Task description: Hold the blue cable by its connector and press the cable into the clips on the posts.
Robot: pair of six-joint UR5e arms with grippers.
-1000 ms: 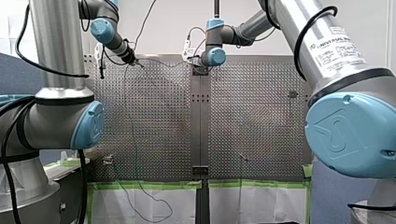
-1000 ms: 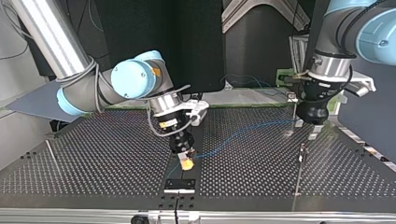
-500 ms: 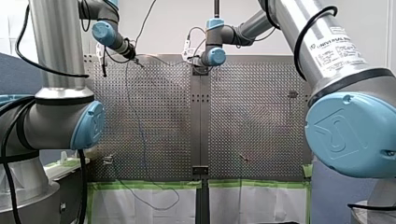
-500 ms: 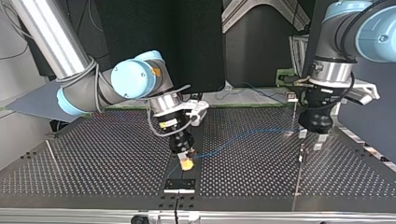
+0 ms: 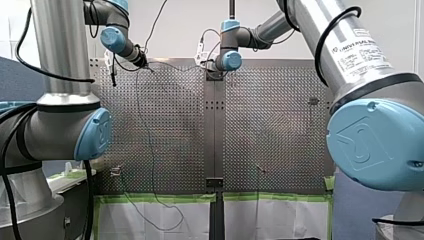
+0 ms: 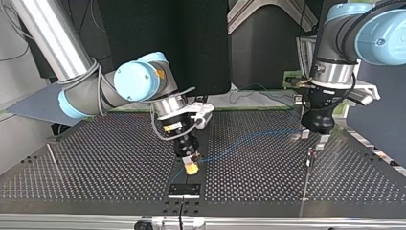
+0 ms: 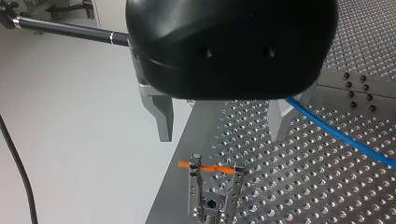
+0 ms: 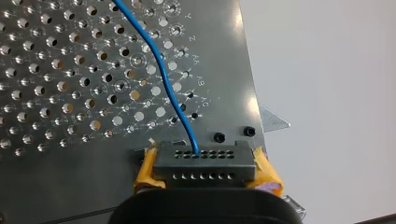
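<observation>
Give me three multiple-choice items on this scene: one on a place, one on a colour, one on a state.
1. Where is the connector?
A. lying loose on the table
B. between the pads of my right gripper
C. pressed into a post's clip

2. What colour is the cable leaving it?
A. orange
B. black
C. blue

3. How is my left gripper?
A. open
B. shut on the cable
C. shut on a post

Answers: B, the right wrist view shows the yellow pads clamped on the connector's two ends. C, a blue strand runs out of its row of holes. A, the left wrist view shows its metal fingers standing well apart.
</observation>
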